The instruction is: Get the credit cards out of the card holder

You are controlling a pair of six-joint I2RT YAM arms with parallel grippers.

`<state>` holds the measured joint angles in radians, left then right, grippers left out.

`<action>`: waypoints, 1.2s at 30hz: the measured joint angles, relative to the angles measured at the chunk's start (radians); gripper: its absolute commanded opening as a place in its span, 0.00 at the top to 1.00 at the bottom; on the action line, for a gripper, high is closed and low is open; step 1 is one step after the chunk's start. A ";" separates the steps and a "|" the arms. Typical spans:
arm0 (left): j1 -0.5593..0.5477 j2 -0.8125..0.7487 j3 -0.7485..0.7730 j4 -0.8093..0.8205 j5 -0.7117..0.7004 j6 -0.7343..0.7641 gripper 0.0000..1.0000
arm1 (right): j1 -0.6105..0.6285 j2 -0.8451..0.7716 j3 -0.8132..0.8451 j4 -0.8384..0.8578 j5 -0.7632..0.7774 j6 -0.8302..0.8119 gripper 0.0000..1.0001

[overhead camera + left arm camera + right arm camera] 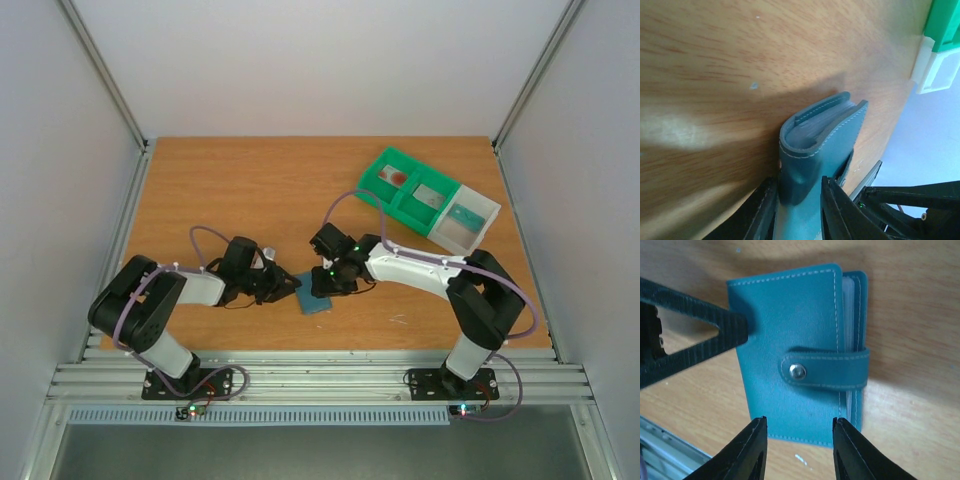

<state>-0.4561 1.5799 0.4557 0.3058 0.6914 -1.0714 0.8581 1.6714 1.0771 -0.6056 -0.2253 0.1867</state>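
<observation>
**Snapped-shut card holder between two grippers**

A slate-blue, stitched bifold card holder lies on the wooden table toward 6 o'clock, where both arms meet. The left gripper straddles one end, but I cannot tell whether it is pinching. The right gripper hovers with its jaws apart, holding nothing.

Risk: the strap with a metal snap is fastened, so a pull could drag or twist the holder out of a loose hold.

Only the right wrist view shows that strap. Both wrist views show the pale sleeves between the covers.

A green-and-white compartment bin sits far right on the wooden table.
</observation>
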 measured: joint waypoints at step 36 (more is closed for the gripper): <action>0.000 0.074 -0.022 0.171 0.037 -0.070 1.00 | 0.028 0.166 0.122 -0.003 0.193 -0.051 0.76</action>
<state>-0.4561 1.6539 0.4335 0.4767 0.7280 -1.1412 0.8864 1.8374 1.1988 -0.6086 -0.0322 0.1352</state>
